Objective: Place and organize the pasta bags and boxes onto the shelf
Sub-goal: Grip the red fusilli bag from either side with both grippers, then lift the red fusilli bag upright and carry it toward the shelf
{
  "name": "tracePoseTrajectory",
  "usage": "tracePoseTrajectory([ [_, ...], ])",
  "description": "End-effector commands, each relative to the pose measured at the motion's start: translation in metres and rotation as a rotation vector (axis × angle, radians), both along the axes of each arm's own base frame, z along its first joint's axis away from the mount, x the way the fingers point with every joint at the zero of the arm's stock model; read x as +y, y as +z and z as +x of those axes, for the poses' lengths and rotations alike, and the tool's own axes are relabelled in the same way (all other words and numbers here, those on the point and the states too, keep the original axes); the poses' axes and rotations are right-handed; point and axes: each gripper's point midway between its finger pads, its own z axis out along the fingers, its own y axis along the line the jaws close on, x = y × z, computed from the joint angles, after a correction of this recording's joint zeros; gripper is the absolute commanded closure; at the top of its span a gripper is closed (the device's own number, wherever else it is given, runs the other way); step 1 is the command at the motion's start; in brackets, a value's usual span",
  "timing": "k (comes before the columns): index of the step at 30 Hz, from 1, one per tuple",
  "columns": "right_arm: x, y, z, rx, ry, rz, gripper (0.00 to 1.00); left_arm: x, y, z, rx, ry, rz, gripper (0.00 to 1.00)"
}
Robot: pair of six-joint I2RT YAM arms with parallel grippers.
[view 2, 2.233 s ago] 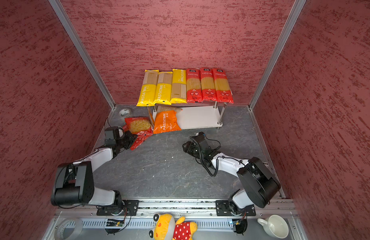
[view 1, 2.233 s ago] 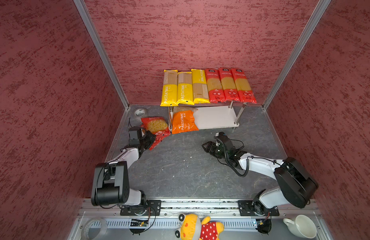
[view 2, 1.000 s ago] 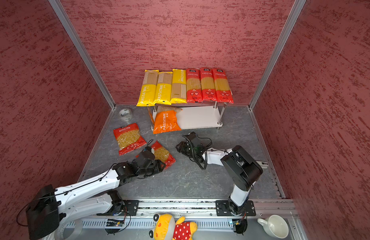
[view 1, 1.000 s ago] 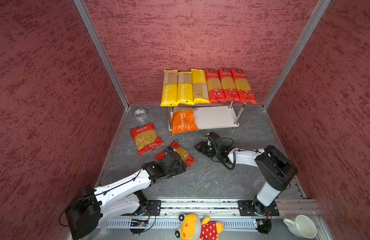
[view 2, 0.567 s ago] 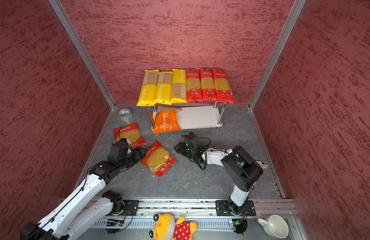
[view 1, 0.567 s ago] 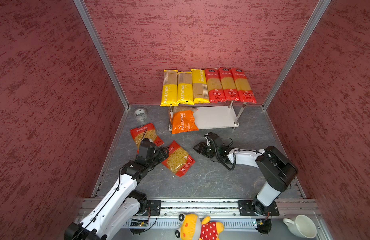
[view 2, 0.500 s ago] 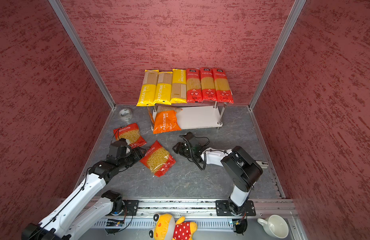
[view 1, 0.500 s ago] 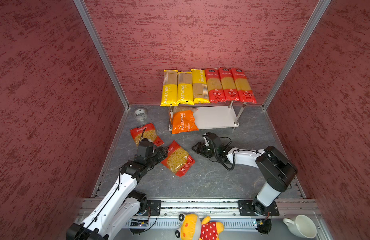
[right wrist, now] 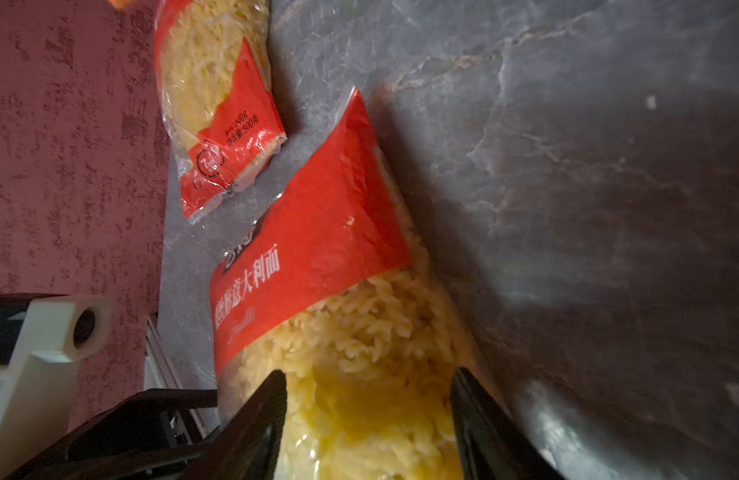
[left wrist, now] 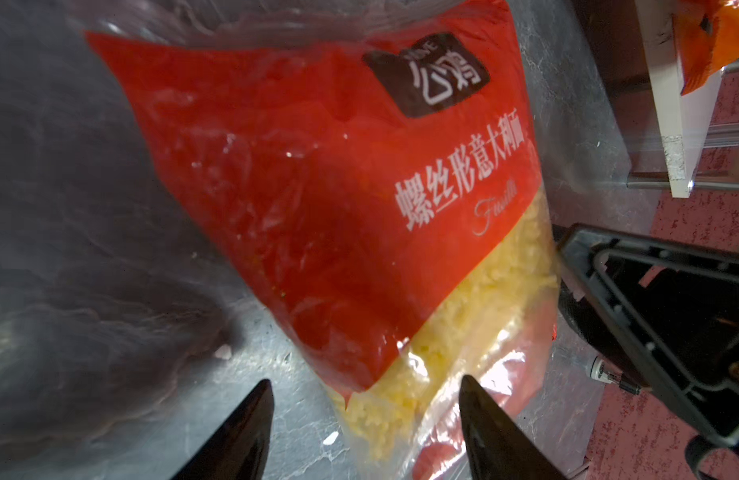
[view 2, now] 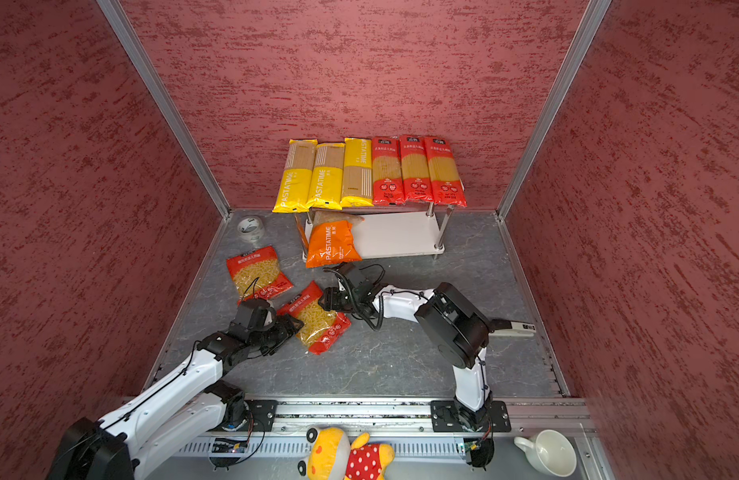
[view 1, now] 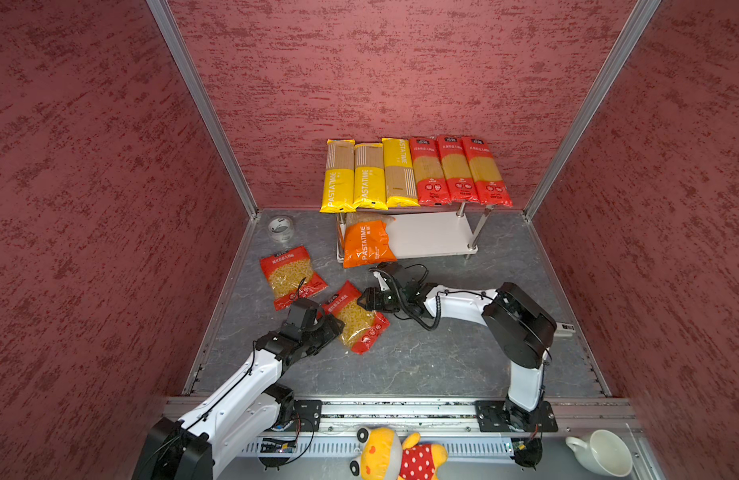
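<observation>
A red short-pasta bag point(view 1: 355, 318) lies flat on the grey floor between my two grippers. My left gripper point(view 1: 332, 328) is at its near-left edge, jaws open, with the bag's edge point(left wrist: 401, 374) between the fingertips. My right gripper point(view 1: 365, 300) is at the bag's far end, open, and its fingers straddle the bag point(right wrist: 318, 232). A second red bag point(view 1: 291, 276) lies further left. On the shelf point(view 1: 434, 239), three yellow spaghetti packs point(view 1: 370, 178) and three red ones point(view 1: 459, 170) cover the top board. An orange bag point(view 1: 365, 245) sits on the left of the lower board.
A roll of clear tape point(view 1: 280, 226) lies in the back left corner of the floor. A yellow plush toy point(view 1: 397, 455) and a white mug point(view 1: 600, 453) sit in front of the arm rail. Red walls close in three sides.
My left gripper let go of the red bag, pulled back towards the far bag, then came to the near bag's left edge. My right gripper slid left onto that bag's far end.
</observation>
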Motion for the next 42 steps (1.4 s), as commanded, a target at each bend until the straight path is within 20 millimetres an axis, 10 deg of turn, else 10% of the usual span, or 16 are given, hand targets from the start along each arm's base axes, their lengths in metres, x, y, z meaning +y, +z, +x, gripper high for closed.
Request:
tracePoseTrajectory([
  [1,0.004,-0.011,-0.027,0.067,0.072,-0.020,0.35,-0.006,0.001,0.013,-0.047,0.014,-0.030,0.31],
  [17,-0.075,-0.008,-0.093,0.198,-0.050,-0.005,0.36,-0.109,0.028,0.058,-0.153,-0.253,-0.109,0.40],
  [28,-0.123,-0.004,-0.062,0.185,-0.257,-0.035,0.29,-0.043,0.031,0.052,-0.146,-0.151,-0.082,0.35],
  [42,-0.113,-0.019,-0.071,0.307,-0.295,0.128,0.21,-0.076,0.006,0.032,-0.092,-0.267,-0.136,0.32],
])
